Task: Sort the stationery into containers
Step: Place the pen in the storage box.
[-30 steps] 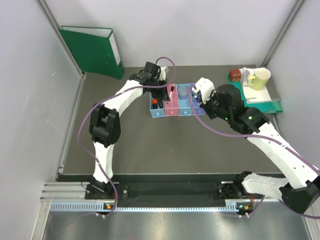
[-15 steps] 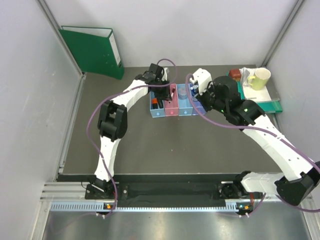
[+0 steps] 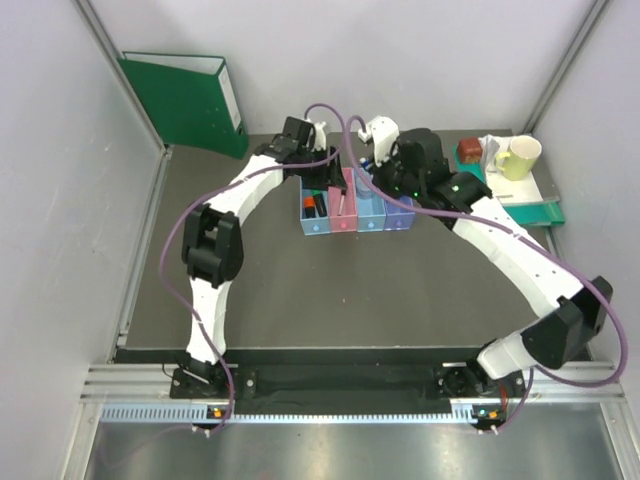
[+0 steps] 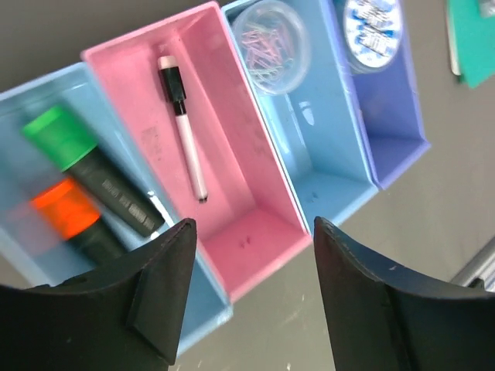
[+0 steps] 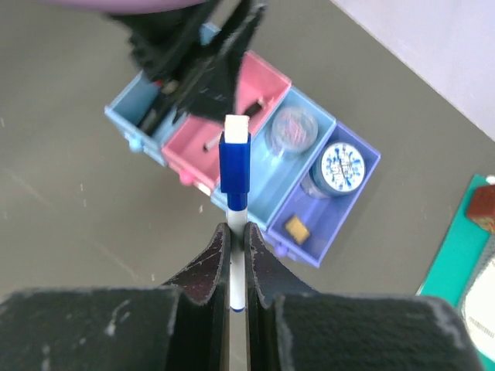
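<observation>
The containers (image 3: 355,222) are four joined bins behind the table's middle. In the left wrist view the light blue bin holds a green-capped highlighter (image 4: 93,166) and an orange-capped one (image 4: 73,220). A thin white pen (image 4: 186,131) with a black cap lies in the pink bin (image 4: 247,162). My left gripper (image 4: 251,255) hangs open and empty over the pink bin's near end. My right gripper (image 5: 237,239) is shut on a white pen with a blue cap (image 5: 235,174), held high above the bins. The purple bin holds a blue-white tub (image 5: 343,166) and a tan block (image 5: 295,227).
A clear tub of paper clips (image 5: 291,127) sits in the blue bin. A teal tray (image 3: 530,200) with a yellow-green mug (image 3: 517,157) stands at the back right. A green binder (image 3: 185,100) leans at the back left. Side walls close in the table.
My left gripper has opened over the pink bin, where a black-capped pen now lies. My right arm has swung back and left over the bins, still gripping the blue-capped pen.
</observation>
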You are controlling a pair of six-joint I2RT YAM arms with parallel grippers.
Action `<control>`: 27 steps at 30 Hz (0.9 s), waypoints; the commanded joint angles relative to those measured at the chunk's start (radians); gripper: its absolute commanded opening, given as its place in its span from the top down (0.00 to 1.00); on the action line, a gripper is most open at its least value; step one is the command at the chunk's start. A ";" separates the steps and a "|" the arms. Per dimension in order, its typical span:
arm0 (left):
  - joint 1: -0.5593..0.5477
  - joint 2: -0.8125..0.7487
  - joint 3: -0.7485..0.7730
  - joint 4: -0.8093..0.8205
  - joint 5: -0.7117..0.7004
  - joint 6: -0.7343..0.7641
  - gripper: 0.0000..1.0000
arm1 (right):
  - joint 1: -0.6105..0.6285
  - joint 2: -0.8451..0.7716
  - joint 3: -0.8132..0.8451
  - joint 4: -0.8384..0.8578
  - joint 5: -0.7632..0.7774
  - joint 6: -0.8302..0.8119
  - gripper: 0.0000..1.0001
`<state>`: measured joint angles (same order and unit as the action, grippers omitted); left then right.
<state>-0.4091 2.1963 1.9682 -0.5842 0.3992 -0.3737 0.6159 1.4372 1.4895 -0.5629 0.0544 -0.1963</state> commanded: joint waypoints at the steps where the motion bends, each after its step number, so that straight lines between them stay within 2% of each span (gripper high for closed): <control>1: 0.038 -0.260 -0.093 0.008 0.082 0.135 0.32 | -0.027 0.086 0.133 0.093 0.002 0.081 1.00; 2: 0.039 -0.288 -0.115 -0.005 0.076 0.222 0.28 | -0.030 0.107 0.150 0.097 0.001 0.092 1.00; 6: 0.056 -0.411 -0.224 -0.072 0.061 0.415 0.23 | -0.062 0.247 0.228 0.121 -0.034 0.184 1.00; 11: 0.070 -0.558 -0.324 -0.123 0.003 0.577 0.17 | -0.071 0.391 0.320 0.127 -0.114 0.230 1.00; 18: 0.076 -0.733 -0.466 -0.149 -0.025 0.667 0.12 | -0.085 0.621 0.446 0.084 -0.195 0.265 1.00; 27: 0.089 -0.834 -0.517 -0.154 -0.051 0.684 0.06 | -0.096 0.738 0.430 0.136 -0.220 0.270 1.00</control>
<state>-0.3309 1.4136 1.4658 -0.7433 0.3569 0.2821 0.5365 2.1571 1.8805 -0.4797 -0.1307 0.0563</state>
